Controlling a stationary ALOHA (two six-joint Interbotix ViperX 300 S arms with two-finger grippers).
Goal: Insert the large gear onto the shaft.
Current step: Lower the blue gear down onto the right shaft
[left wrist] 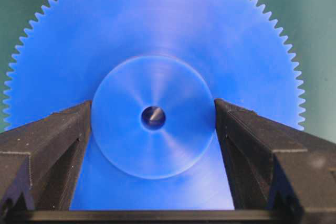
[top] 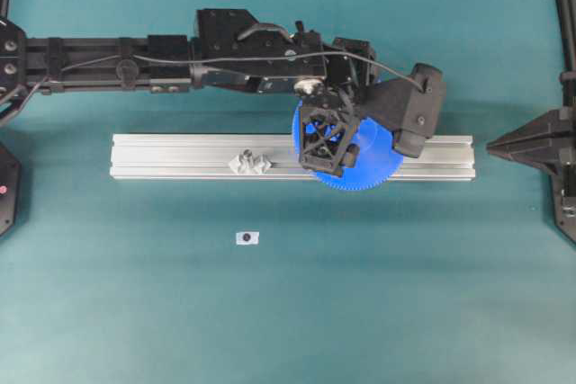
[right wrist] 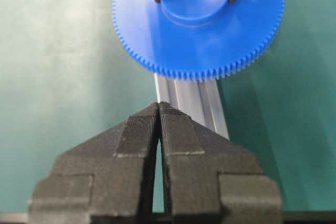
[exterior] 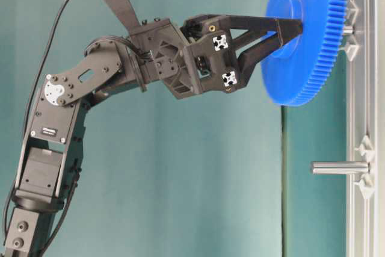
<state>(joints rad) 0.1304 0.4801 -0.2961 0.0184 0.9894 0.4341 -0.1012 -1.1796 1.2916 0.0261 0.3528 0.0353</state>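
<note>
The left gripper (exterior: 287, 33) holds the large gear (top: 364, 157) by its raised hub, its 2 fingers (left wrist: 50, 150) closed against opposite sides of that hub in the left wrist view, with the toothed rim spreading wide beyond them. In the overhead view the bright-blue disc sits over the right part of the aluminium rail (top: 180, 156) that lies across the green table (top: 288, 312), the left arm reaching across from the left side. The table-level view shows the gear just off the rail's face, with the shaft (exterior: 348, 29) showing as a grey stub between disc and rail; the left wrist view shows a grey metal tip inside the centre hole (left wrist: 153, 117). A second pin (exterior: 338, 167) stands bare on the rail, well apart from the gear. The right gripper (right wrist: 159, 109) rests at the table's right edge, its fingertips pressed together on nothing. A small white tag (top: 247, 237) lies on the table near the rail.
</note>
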